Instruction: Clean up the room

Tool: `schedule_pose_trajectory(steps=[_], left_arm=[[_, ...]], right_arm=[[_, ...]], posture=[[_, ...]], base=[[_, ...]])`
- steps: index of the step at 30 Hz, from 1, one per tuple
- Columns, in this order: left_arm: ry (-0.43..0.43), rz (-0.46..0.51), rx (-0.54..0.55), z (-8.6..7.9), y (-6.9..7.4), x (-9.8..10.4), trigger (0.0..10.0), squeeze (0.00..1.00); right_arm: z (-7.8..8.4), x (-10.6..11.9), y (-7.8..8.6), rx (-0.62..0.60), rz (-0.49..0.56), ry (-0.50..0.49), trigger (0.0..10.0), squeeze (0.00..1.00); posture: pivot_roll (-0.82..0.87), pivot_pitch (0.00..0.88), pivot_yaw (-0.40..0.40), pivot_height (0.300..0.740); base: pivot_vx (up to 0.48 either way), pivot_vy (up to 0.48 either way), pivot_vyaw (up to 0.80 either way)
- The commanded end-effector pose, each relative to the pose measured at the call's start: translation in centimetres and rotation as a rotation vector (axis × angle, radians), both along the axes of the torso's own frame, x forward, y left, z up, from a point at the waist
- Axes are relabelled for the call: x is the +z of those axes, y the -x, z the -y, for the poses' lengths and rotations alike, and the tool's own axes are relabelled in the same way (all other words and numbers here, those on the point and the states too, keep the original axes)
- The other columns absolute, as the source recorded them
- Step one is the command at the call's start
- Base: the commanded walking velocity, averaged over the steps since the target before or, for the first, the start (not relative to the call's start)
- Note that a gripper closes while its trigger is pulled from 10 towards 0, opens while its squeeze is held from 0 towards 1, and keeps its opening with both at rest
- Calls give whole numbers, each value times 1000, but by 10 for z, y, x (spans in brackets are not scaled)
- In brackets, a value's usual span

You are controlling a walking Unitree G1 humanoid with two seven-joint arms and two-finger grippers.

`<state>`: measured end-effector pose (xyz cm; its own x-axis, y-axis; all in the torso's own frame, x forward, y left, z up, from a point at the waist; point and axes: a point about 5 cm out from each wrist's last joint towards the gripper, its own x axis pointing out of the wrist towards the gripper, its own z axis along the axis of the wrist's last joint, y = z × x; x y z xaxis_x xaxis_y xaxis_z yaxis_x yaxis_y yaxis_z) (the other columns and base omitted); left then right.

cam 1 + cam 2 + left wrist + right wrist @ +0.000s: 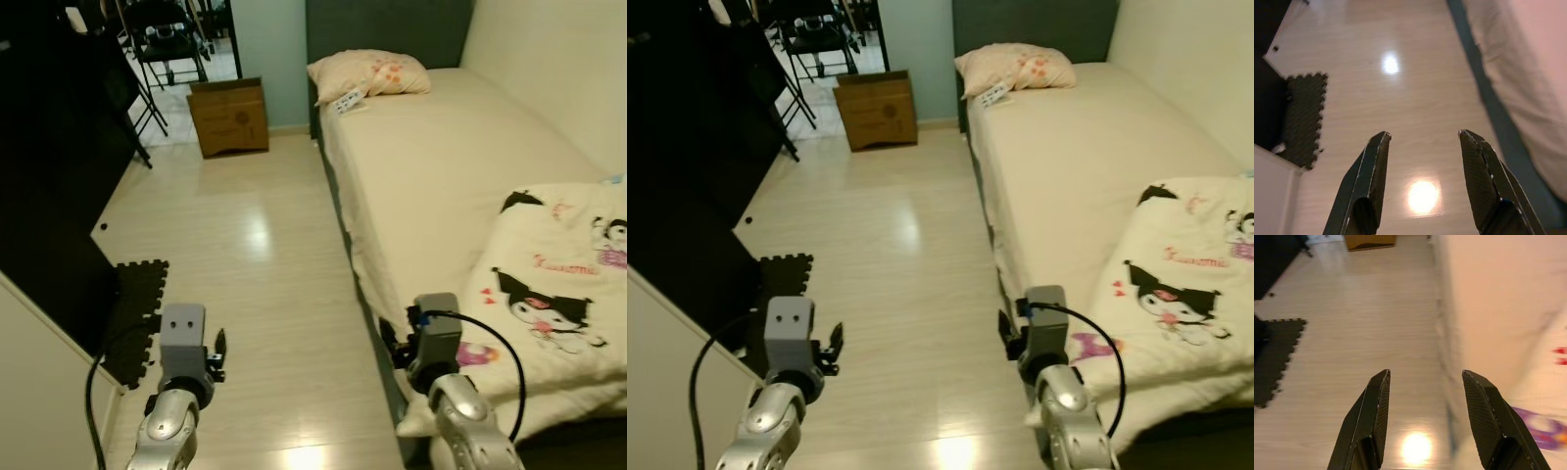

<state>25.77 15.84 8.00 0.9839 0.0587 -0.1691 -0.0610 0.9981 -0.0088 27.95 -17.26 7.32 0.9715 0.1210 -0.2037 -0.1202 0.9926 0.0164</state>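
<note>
Scanning from my left: dark cabinet (49,166) along the wall, black foam puzzle mat (135,313) on the wood floor (255,255) beside it, a small dark speck (103,227) on the floor further up. My left gripper (1422,181) hovers high over bare floor, fingers apart, holding nothing. Cardboard box (230,116) stands at the far end near the doorway, folding chair (167,39) behind it. My right gripper (1425,421) hangs at the bed's edge, fingers spread, also empty. Bed (441,147) on the right: pink pillow (367,73) at the head with a small paper tag (348,100) lying just beside it, cartoon-print blanket (558,284) bunched at the near end, one corner hanging over the side. Judging progress: nothing picked up yet, cleanup looks barely begun. Likely left: straighten the blanket, clear the tag off the bed, deal with the box. Floor mostly clear otherwise.
</note>
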Motion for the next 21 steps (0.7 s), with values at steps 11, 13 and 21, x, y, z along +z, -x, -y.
schedule_pose_trajectory(steps=[11, 13, 21], left_arm=[[-21, -28, 26, -8, 3, -6, 10000, 0], [-22, -28, 29, -9, 3, -6, 10000, 0], [-26, -28, 36, -12, 3, -6, 10000, 0]], right_arm=[[-19, 0, 1, 110, 3, 0, 10000, 0], [-20, 0, 1, 115, 2, 5, 10000, 0], [-23, 1, 2, 138, 8, -6, 10000, 0]], posture=[[-66, 133, 21, 733], [-65, 132, 21, 733], [-65, 128, 18, 733]], base=[[0, -426, 332], [0, -424, 800], [0, -425, 134]])
